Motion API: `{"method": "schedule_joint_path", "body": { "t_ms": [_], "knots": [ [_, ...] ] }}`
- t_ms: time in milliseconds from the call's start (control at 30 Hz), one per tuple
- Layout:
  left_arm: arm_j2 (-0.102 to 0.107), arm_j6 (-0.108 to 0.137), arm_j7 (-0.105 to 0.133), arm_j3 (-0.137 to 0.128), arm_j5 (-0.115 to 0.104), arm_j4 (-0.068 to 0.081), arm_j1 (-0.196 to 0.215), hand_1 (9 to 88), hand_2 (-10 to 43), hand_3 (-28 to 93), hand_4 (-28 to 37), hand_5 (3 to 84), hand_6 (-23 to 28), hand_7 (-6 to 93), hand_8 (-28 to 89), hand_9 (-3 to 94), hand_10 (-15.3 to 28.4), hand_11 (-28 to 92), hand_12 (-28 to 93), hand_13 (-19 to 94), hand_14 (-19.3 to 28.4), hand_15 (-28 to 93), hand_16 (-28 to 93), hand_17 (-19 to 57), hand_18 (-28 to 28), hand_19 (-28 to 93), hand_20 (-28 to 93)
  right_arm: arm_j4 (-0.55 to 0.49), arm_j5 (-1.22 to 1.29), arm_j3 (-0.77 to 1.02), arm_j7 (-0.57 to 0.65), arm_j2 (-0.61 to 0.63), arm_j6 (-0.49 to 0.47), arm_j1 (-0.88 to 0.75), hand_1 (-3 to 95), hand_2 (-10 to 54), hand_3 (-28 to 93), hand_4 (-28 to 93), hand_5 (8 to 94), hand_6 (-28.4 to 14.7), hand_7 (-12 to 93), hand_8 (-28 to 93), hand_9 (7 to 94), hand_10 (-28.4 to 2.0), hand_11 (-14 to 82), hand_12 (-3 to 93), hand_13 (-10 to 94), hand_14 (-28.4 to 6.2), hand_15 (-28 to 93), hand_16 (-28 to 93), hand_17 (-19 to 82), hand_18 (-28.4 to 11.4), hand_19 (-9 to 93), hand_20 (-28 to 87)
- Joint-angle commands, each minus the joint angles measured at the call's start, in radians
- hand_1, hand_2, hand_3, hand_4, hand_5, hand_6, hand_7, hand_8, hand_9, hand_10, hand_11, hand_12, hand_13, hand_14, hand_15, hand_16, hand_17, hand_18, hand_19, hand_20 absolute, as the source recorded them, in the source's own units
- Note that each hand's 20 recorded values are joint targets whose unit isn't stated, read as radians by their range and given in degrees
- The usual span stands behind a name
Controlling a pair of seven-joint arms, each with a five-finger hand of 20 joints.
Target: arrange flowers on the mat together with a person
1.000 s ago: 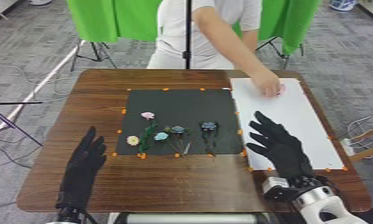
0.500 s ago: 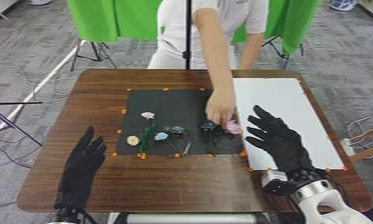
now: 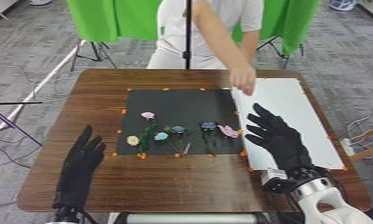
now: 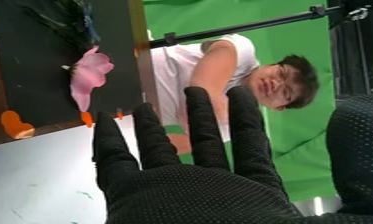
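In the head view my right hand (image 3: 277, 139) is over the white sheet (image 3: 293, 110) with straight fingers, just beside a pink flower (image 3: 229, 131) at the right edge of the black mat (image 3: 178, 105). Left of that flower lie a dark blue flower (image 3: 208, 125), a light blue one (image 3: 161, 136), a yellow one (image 3: 133, 140) and a pale pink one (image 3: 148, 115). My left hand (image 3: 80, 162), fingers straight, is left of the mat. The person's hand (image 3: 243, 80) is above the sheet's far end, off the flowers. In the right wrist view the pink flower (image 4: 91, 77) lies past my right hand (image 4: 191, 192).
Orange tape pieces (image 3: 142, 156) mark the mat's edges on the brown table (image 3: 94, 100). A thin black pole (image 3: 188, 35) rises behind the table's far edge, before a green backdrop (image 3: 116, 20).
The person's hand brought the pink flower from the white sheet to the mat's right side, let it go and drew back toward the far end. My right hand shifted slightly left.
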Motion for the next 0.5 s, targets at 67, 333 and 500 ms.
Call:
{"method": "schedule_joint_path", "body": {
  "t_ms": [67, 333, 500],
  "knots": [
    [0.001, 0.015, 0.002, 0.005, -0.008, -0.001, 0.005, 17.4, 3.8, 75, -28.3, 22.7, -3.9, 9.8, -9, 26.2, 9.6, 4, 14, 18, 16.0, 8, 4, -13.6, 23.8, 38, 3, 0.001, -0.012, -0.005, -0.007, -0.002, -0.013, -0.002, 11.7, 11.2, 69, -27, 32.5, 4.9, 8, -9, 33.3, -8.3, 2.7, 15.5, 19, -19.2, -2, 34, 0, -23.2, 18, 15],
    [0.002, 0.015, 0.001, 0.005, -0.008, -0.003, 0.004, 17.5, 3.8, 75, -28.3, 22.6, -3.7, 9.8, -9, 25.9, 10.1, 4, 14, 18, 16.0, 8, 4, -13.6, 23.7, 38, 3, 0.0, -0.009, -0.006, -0.011, -0.001, -0.009, -0.002, 11.9, 11.0, 69, -27, 32.8, 5.0, 8, -9, 33.5, -8.2, 2.7, 15.4, 19, -19.3, -2, 34, 0, -23.2, 18, 15],
    [0.001, 0.015, 0.001, 0.005, -0.008, -0.003, 0.004, 17.6, 3.9, 75, -28.3, 22.5, -3.7, 9.7, -9, 25.7, 10.2, 4, 14, 18, 16.0, 8, 3, -13.5, 23.7, 38, 3, 0.001, -0.009, -0.003, -0.016, -0.004, -0.015, -0.005, 11.9, 11.0, 69, -27, 32.9, 5.0, 8, -9, 33.6, -8.3, 2.8, 15.4, 19, -19.2, -2, 34, 0, -23.2, 18, 15]
  ]
}}
